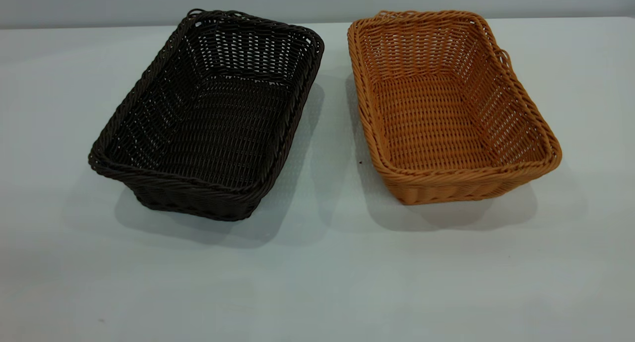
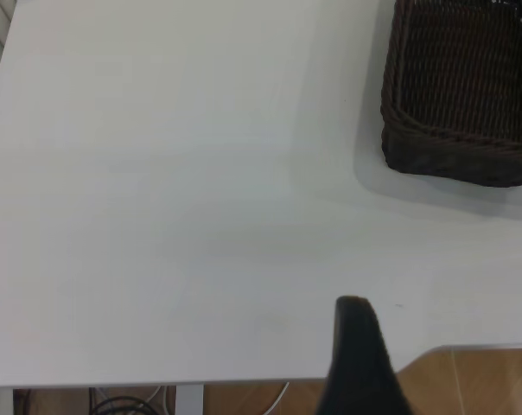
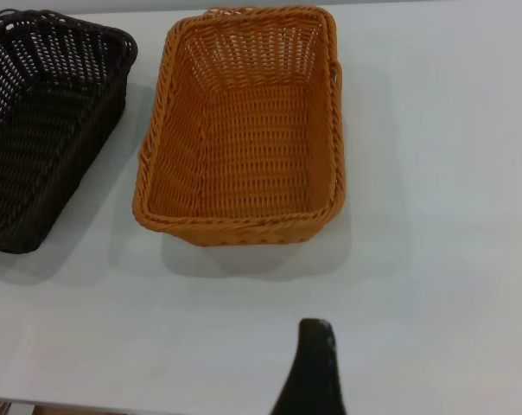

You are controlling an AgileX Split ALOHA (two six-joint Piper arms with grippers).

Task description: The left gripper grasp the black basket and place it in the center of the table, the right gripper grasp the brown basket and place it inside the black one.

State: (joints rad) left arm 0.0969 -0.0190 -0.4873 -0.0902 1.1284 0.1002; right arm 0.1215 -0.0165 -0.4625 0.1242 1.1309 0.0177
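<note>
The black basket (image 1: 208, 118) stands on the white table (image 1: 317, 272) at the left, and the brown basket (image 1: 446, 108) stands beside it at the right, with a gap between them. Both are upright and empty. Neither arm shows in the exterior view. In the left wrist view only a dark part of my left gripper (image 2: 356, 346) shows, over the table's near edge, far from the black basket (image 2: 460, 95). In the right wrist view a dark part of my right gripper (image 3: 315, 363) shows, over bare table short of the brown basket (image 3: 244, 130).
The black basket also shows in the right wrist view (image 3: 45, 130). The table's edge (image 2: 468, 348) and wooden floor (image 2: 477, 385) show in the left wrist view. Bare table lies in front of both baskets.
</note>
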